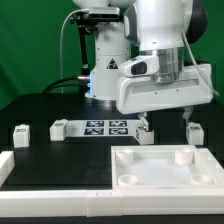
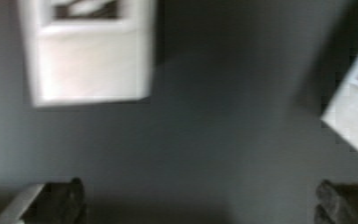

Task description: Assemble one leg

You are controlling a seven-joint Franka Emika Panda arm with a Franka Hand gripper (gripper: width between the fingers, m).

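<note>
- Small white stubby block: the leg nearest the gripper, with a black-and-white square tag on its face. Tag pattern too small to read.
- Standing on the black table, just beside the exterior view's right end of the marker board and just behind the far rim of the white tray.
- Three more of the same kind in one row on the table, all apart from each other: right leg, left-middle leg, far-left leg.
- Gripper hanging low between the leg nearest the gripper and the right leg. Jaws spread wide, nothing held.
- Cannot tell in the exterior view whether the fingertips touch either leg or hang just above; white on white there.
- Wrist view: gripper wide apart, dark fingertips only just inside the frame, bare dark table between them.
- Also in the wrist view: blurred leg, a soft white slab with its tag cropped by the frame edge.
- Edge-cut leg mostly out of frame, tilted, no tag detail legible.
- Cannot tell for certain which exterior-view leg matches which wrist-view one.
- Tray cut off by the frame edges; round corner sockets visible on all four corners.
- White L-shaped rail at the exterior view's lower left, also cropped.
- Upper arm cut off at the top of the frame.
</note>
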